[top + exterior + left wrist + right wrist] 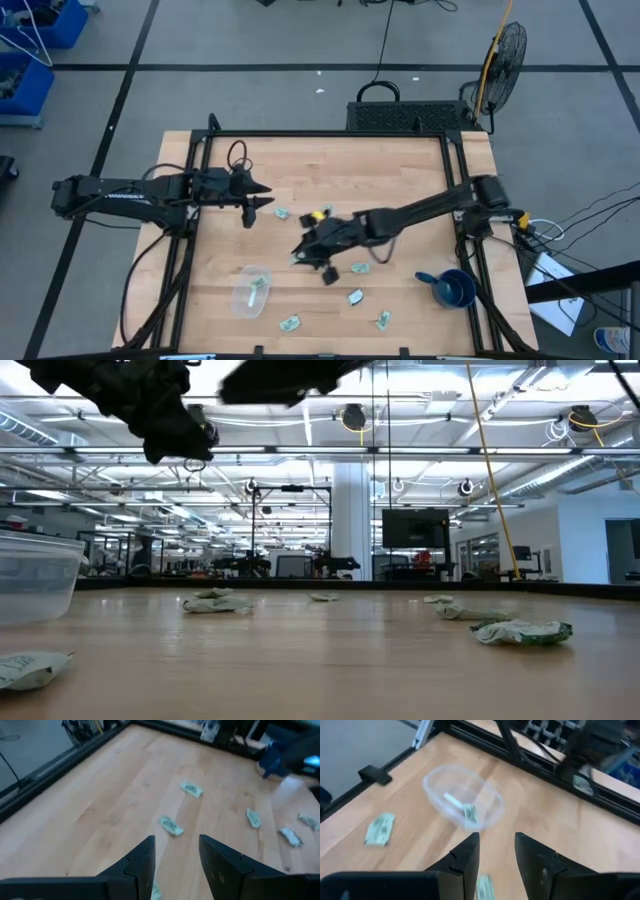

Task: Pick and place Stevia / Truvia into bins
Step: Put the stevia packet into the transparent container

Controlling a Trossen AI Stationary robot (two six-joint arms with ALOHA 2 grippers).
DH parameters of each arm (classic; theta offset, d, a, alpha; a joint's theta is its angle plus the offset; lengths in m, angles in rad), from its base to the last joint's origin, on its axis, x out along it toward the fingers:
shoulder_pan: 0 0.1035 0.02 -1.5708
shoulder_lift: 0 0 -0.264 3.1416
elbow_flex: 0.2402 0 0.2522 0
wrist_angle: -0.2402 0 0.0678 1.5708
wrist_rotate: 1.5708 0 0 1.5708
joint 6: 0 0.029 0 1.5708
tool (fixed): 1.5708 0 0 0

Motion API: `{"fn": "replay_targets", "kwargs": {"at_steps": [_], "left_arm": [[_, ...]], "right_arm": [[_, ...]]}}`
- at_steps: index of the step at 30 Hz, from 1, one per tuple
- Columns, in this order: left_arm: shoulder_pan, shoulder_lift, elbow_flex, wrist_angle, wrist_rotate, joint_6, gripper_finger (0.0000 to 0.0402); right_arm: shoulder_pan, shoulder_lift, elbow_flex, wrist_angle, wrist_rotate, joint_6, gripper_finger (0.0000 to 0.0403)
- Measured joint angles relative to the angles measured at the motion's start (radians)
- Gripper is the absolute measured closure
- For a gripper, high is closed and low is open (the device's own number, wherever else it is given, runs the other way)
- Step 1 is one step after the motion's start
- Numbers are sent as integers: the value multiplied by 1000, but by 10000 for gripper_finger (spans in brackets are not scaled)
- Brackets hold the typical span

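Hovering my right gripper (pixel 494 851), jaws apart and empty, over a sachet (pixel 484 887) directly below; clear tub (pixel 463 803) lying ahead, left arm farther.

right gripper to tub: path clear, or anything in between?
Nothing visible blocks it. The right gripper hangs above the table, and only bare wood lies between it and the clear tub, which already holds a sachet. The blue cup sits far off that line.

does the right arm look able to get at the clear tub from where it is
Probably yes. The right gripper hangs open over the table's middle, and the clear tub sits just beyond it. The right wrist view shows only bare wood between them, nothing blocking.
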Motion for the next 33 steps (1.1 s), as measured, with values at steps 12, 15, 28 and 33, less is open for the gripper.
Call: {"fn": "replay_targets", "kwargs": {"at_steps": [12, 15, 28, 33], "left_arm": [[0, 0, 0, 60, -113, -21, 245], [0, 0, 0, 60, -179, -19, 245], [-86, 196, 1, 19, -98, -99, 245], [-158, 377, 1, 59, -135, -97, 245]], "right_arm": [[0, -479, -503, -61, 131, 306, 289], [0, -594, -640, 40, 137, 312, 289], [-26, -891, -879, 221, 338, 288, 293], [-32, -907, -889, 221, 338, 300, 293]]}}
